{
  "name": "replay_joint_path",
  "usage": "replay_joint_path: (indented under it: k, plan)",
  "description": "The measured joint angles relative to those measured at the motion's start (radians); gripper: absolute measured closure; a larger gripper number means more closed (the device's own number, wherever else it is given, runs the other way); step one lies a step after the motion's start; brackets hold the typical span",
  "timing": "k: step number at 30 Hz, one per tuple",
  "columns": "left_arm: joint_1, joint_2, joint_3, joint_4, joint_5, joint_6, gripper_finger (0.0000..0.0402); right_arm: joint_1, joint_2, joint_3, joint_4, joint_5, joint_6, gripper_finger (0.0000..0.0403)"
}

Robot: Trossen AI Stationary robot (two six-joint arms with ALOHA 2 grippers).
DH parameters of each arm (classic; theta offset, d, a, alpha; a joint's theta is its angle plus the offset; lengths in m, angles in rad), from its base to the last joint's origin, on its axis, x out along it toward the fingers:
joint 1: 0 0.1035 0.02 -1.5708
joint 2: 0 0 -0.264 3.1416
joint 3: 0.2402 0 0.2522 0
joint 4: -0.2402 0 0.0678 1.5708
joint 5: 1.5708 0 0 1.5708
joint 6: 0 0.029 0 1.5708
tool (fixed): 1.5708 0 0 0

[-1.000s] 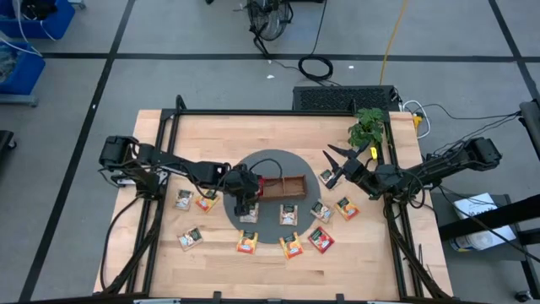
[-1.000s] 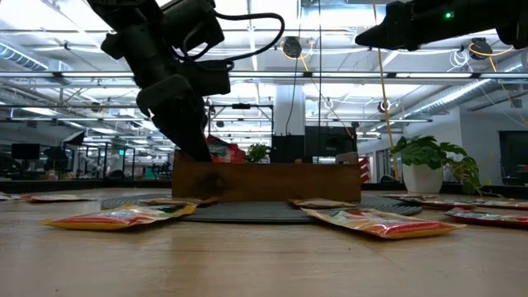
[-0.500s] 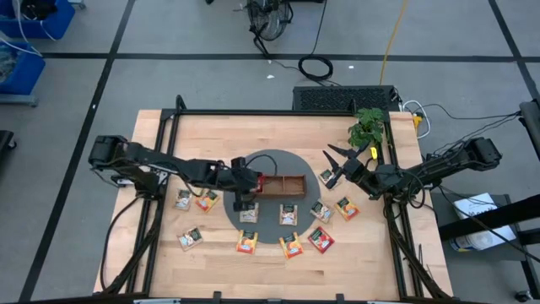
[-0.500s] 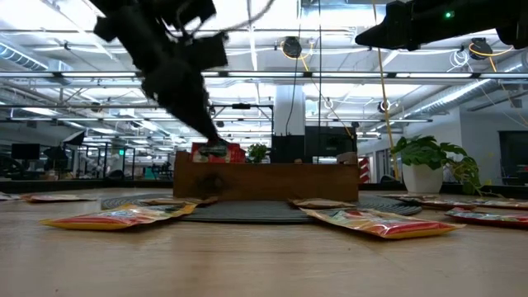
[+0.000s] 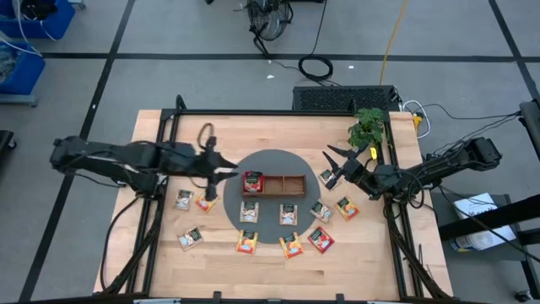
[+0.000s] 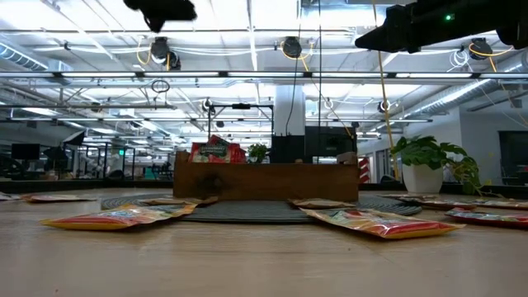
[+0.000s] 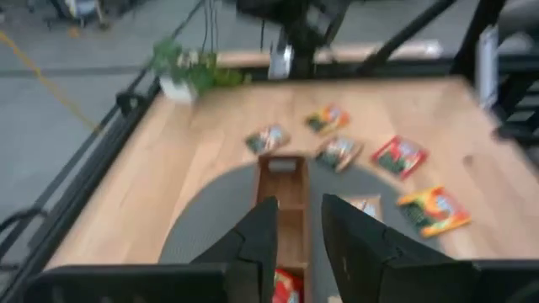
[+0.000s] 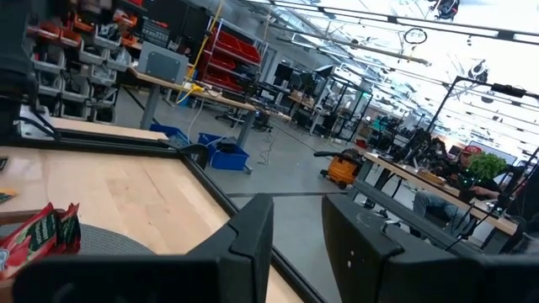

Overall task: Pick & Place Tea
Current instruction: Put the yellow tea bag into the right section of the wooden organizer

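Packet print (image 5: 289, 214): too small for us to read.
Red packet (image 7: 287, 286): we see it cut off at the frame's edge.

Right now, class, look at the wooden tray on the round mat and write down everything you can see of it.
The wooden tray is a long brown box of plain wood with low walls, split by dividers into three compartments in a row. It lies flat near the middle of the round grey mat. A red tea packet sits in the compartment nearest the left arm, poking above the wall in the low view. The other two compartments look empty. No end effector touches it.
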Motion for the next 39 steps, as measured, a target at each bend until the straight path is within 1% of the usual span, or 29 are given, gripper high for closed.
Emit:
replay_joint_path:
  k: [3, 6, 9, 15, 20, 22, 24, 27, 29, 33, 35, 39]
  plan:
    - [-0.015, -0.059, -0.017, -0.006, 0.001, 0.005, 0.0299, 0.0, 0.0, 0.0, 0.0, 0.0, 0.009, 0.0312]
    - [-0.032, -0.112, -0.062, -0.006, 0.002, 0.01, 0.0304, 0.0, 0.0, 0.0, 0.0, 0.0, 0.012, 0.0312]
    - [-0.04, -0.18, -0.137, 0.039, -0.002, 0.013, 0.0308, 0.0, 0.0, 0.0, -0.017, 0.0, 0.036, 0.0312]
    - [-0.04, -0.326, -0.308, 0.178, -0.066, -0.011, 0.0309, 0.0, 0.0, 0.0, -0.059, 0.001, 0.078, 0.0312]
    - [-0.04, -0.428, -0.387, 0.216, -0.069, -0.01, 0.0309, 0.0, 0.0, 0.0, -0.059, 0.003, 0.097, 0.0312]
    - [-0.038, -0.474, -0.411, 0.219, -0.087, -0.009, 0.0309, 0.0, 0.0, 0.0, -0.067, 0.008, 0.123, 0.0312]
    - [-0.038, -0.53, -0.438, 0.216, -0.118, -0.009, 0.0309, 0.0, 0.0, 0.0, -0.094, 0.042, 0.156, 0.0312]
    - [-0.038, -0.613, -0.476, 0.215, -0.163, -0.011, 0.0309, 0.0, -0.009, 0.0, -0.17, 0.131, 0.206, 0.0312]
    - [-0.037, -0.66, -0.501, 0.223, -0.171, -0.013, 0.0309, 0.0, -0.02, 0.0, -0.225, 0.167, 0.234, 0.0312]
    - [-0.037, -0.736, -0.542, 0.208, -0.17, -0.01, 0.0309, 0.0, -0.045, 0.0, -0.284, 0.172, 0.289, 0.0312]
    - [-0.036, -0.771, -0.563, 0.205, -0.181, -0.01, 0.0309, 0.001, -0.059, 0.0, -0.299, 0.155, 0.313, 0.0312]
    - [-0.036, -0.833, -0.617, 0.203, -0.207, -0.019, 0.0309, 0.008, -0.089, 0.0, -0.335, 0.153, 0.321, 0.0312]
